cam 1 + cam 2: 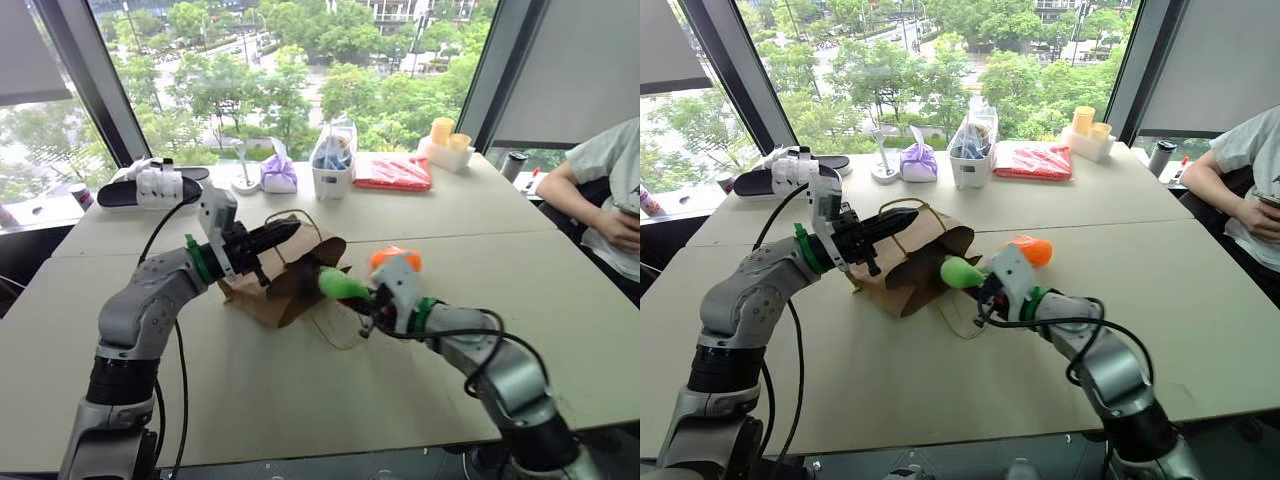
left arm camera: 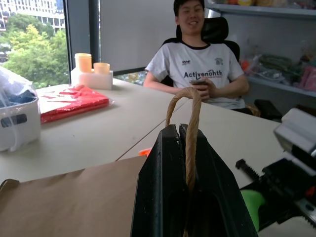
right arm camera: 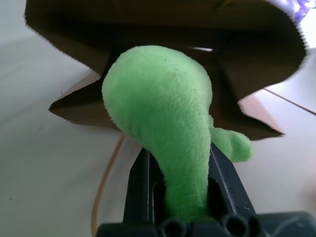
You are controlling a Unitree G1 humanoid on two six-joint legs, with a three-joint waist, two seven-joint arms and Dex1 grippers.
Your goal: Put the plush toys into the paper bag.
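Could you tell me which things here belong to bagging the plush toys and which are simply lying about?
Job: paper bag, its string handle pinched in the left tool; green toy in the right tool; orange toy.

Lying about: purple pouch, red packet, clear plastic bag.

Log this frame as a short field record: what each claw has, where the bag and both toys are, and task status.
left claw: shut on the string handle, holding the paper bag up by it
right claw: shut on the green plush toy, held at the bag's open mouth
orange plush toy: on the table, behind the right claw
background: a seated person
status: neither toy inside the bag yet
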